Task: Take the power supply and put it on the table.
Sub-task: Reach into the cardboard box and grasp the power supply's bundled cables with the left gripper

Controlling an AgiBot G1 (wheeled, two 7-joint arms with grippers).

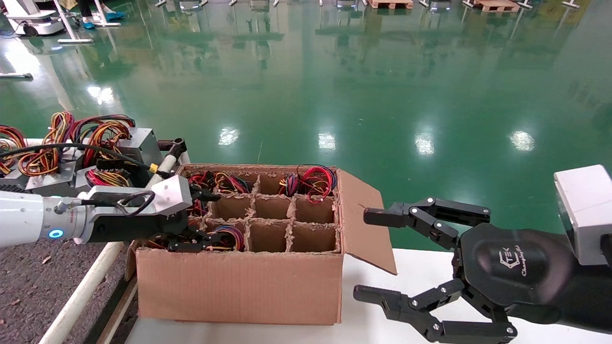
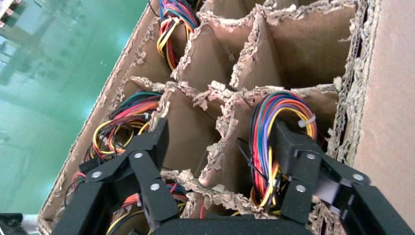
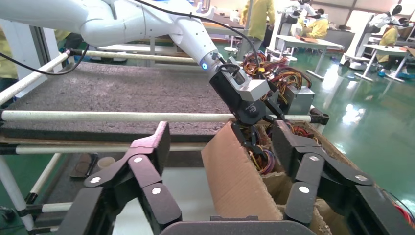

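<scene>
My left end effector [image 1: 193, 220] hangs open over the carton's [image 1: 239, 286] near-left cells; the power supply [image 2: 281, 142] sits directly beneath it, wire loop upward, long axis vertical in its cell. The dark surface [image 1: 28, 267] lies behind it. My right end effector [image 1: 377, 258], open, is parked farther off.

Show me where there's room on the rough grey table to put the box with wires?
The near stretch of the table, between the white rail and the left end effector, looks bare. Its far corner is crowded with power supplies.
</scene>
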